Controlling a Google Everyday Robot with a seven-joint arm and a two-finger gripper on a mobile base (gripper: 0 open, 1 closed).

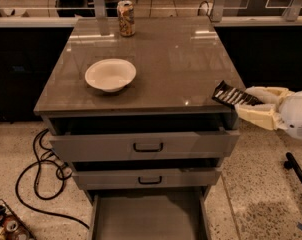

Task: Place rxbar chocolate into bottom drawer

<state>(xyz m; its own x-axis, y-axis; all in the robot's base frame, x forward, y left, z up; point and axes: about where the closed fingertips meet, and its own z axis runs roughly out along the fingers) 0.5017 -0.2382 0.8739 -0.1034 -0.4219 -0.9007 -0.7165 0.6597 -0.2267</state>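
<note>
The rxbar chocolate [232, 96], a flat black bar with pale stripes, is held at the cabinet's front right corner, just over the edge of the top. My gripper [252, 105], with cream fingers [257, 118] on a white wrist, comes in from the right and is shut on the bar's right end. The bottom drawer [148, 216] is pulled out at the base of the cabinet, its grey floor bare.
A white bowl [110, 74] sits on the grey cabinet top [166, 64], a printed drink can [125, 18] stands at the back. The two upper drawers [146, 146] are slightly open. Black cables [38, 184] lie on the floor at left.
</note>
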